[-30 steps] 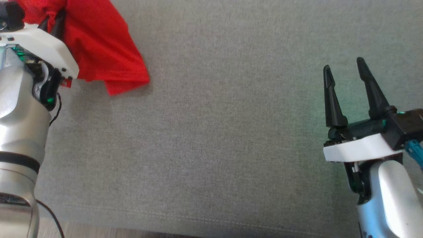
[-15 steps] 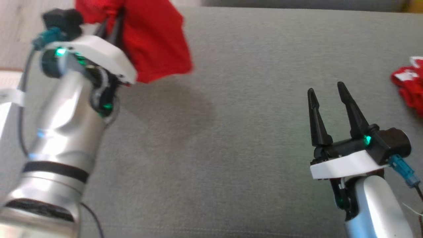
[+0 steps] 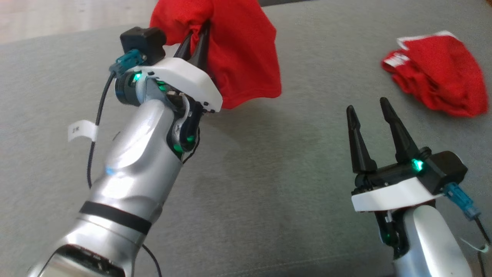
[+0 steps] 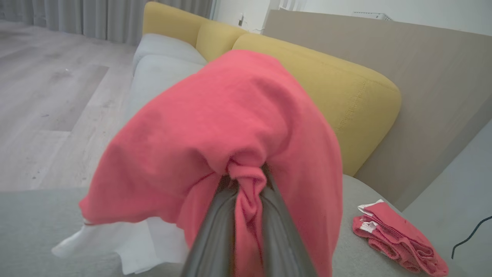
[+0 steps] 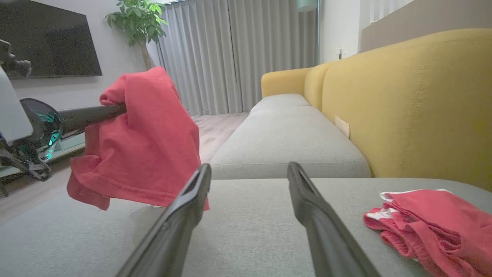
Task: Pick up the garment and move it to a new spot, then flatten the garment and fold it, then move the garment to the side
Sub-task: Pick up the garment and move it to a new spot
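Observation:
The garment [image 3: 246,50] is a red cloth hanging bunched from my left gripper [image 3: 200,38], which is shut on a twisted fold of it above the grey sofa seat [image 3: 269,173]. In the left wrist view the garment [image 4: 238,115] drapes over the fingers [image 4: 215,231], with a white edge below it. The right wrist view shows the garment [image 5: 146,146] dangling clear of the cushion at the left. My right gripper [image 3: 367,105] stands open and empty over the seat's right part, also seen as the right gripper [image 5: 249,167].
A second red cloth pile [image 3: 438,73] with white trim lies on the seat at the far right, beyond my right gripper. The yellow sofa backrest [image 5: 415,104] runs along the far side. Wooden floor [image 4: 46,96] lies past the seat's left edge.
The head view has swung, bringing the second red pile into sight. My left gripper still holds the garment, now raised clear of the seat. The right gripper has stayed open.

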Tool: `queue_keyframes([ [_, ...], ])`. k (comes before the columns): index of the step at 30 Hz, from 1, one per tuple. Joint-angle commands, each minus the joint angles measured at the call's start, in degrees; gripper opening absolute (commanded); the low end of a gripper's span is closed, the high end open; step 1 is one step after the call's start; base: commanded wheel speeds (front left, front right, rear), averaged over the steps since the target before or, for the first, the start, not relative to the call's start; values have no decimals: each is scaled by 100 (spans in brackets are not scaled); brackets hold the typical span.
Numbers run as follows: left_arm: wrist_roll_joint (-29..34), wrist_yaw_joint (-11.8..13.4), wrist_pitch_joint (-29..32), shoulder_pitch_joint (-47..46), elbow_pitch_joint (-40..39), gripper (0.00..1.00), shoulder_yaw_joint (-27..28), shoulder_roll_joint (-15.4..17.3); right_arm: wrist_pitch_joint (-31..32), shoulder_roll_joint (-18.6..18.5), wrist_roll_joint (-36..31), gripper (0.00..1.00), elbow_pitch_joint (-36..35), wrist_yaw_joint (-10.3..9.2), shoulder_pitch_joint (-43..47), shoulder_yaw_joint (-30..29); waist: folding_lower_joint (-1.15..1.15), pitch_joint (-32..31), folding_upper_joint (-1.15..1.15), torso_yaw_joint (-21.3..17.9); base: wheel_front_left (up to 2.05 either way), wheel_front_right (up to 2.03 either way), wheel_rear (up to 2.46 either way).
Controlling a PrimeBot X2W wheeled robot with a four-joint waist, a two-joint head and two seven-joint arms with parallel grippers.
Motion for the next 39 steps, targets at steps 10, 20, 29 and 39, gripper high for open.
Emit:
queue_keyframes([
  [10, -644, 635, -321, -153, 114, 100, -605, 106, -176, 24, 144, 100, 6, -5, -298, 259, 0, 284, 0, -739, 0, 0, 0],
  [20, -176, 554, -426, -176, 184, 100, -353, 292, -241, 25, 79, 100, 142, -5, -210, 66, 0, 80, 0, -232, 0, 0, 0],
  [29, 886, 390, -428, 749, -966, 100, 224, 881, -161, 25, -51, 100, 186, -5, -14, -117, 0, -290, 0, 498, 0, 0, 0],
  [39, 1750, 263, -429, 2689, -2624, 100, 1111, 1139, -68, 25, -146, 100, 163, -5, 324, -294, 0, -686, 0, 977, 0, 0, 0],
])
